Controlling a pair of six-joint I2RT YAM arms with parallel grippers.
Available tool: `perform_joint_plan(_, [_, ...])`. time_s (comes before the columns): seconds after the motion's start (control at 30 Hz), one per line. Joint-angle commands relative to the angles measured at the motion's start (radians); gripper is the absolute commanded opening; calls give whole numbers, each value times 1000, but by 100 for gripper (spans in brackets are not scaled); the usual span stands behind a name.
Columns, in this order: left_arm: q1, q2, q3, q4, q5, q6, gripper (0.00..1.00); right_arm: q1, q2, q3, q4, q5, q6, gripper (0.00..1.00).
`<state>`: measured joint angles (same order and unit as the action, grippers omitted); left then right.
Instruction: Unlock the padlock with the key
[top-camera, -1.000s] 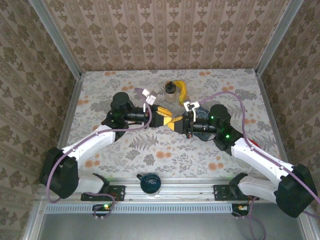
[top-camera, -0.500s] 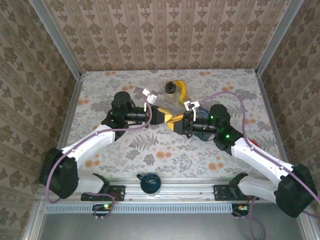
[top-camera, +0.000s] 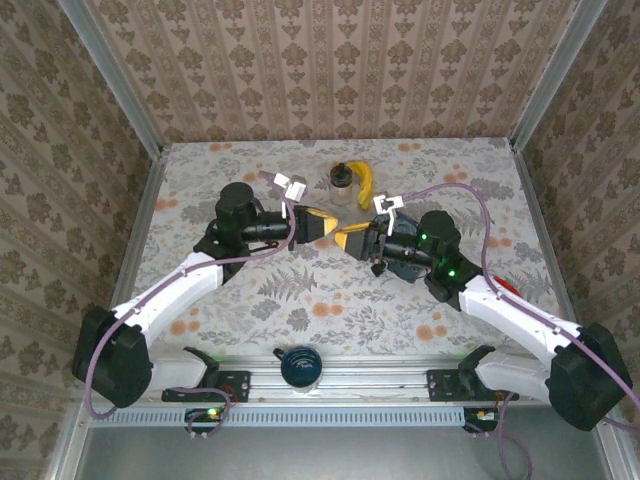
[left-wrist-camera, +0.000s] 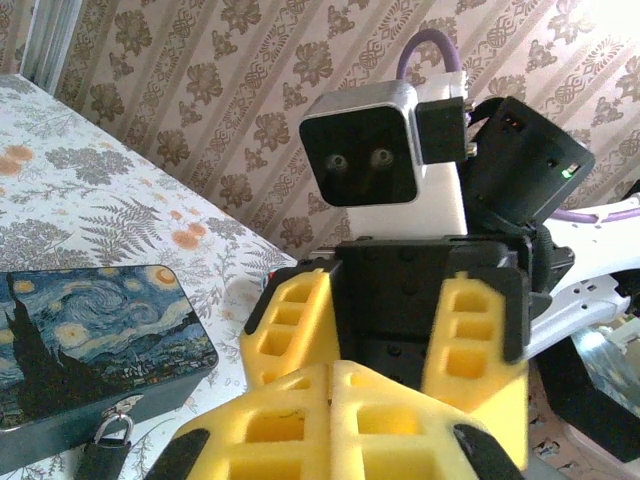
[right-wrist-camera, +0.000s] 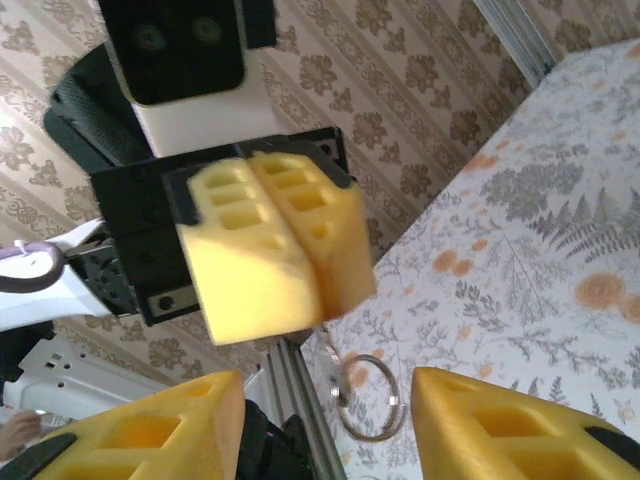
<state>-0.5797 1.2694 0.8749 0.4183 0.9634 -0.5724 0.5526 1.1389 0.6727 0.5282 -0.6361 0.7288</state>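
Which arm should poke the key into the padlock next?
Left. The left gripper is shut with the key ring dangling right under it, so it likely holds the key. Its wrist camera sees the padlock hanging on the blue tin box. The right gripper is open and empty.

Yellow fingers (right-wrist-camera: 270, 250), starry-night blue tin box (left-wrist-camera: 90, 330), floral table (top-camera: 300, 295), brown damask-patterned walls (top-camera: 330, 70).

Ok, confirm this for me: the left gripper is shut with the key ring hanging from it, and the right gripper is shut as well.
Not quite. The right gripper is open, not shut: the right wrist view shows its fingers standing wide apart, gripping nothing. The rest holds: the left gripper is shut with the key ring hanging from it.
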Motion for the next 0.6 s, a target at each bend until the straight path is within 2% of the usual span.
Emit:
perform_joint_plan(0.0, [11, -24, -2, 44, 1, -31, 0, 1, 24, 30, 74, -28, 20, 43])
perform_joint_plan(0.2, [14, -24, -10, 50, 6, -46, 0, 1, 44, 28, 111, -31, 27, 35])
perform_joint_plan(0.47, [14, -17, -10, 59, 8, -53, 0, 4, 51, 33, 122, -39, 27, 33])
perform_joint_plan(0.57, [15, -13, -13, 70, 6, -62, 0, 6, 53, 34, 118, -42, 26, 28])
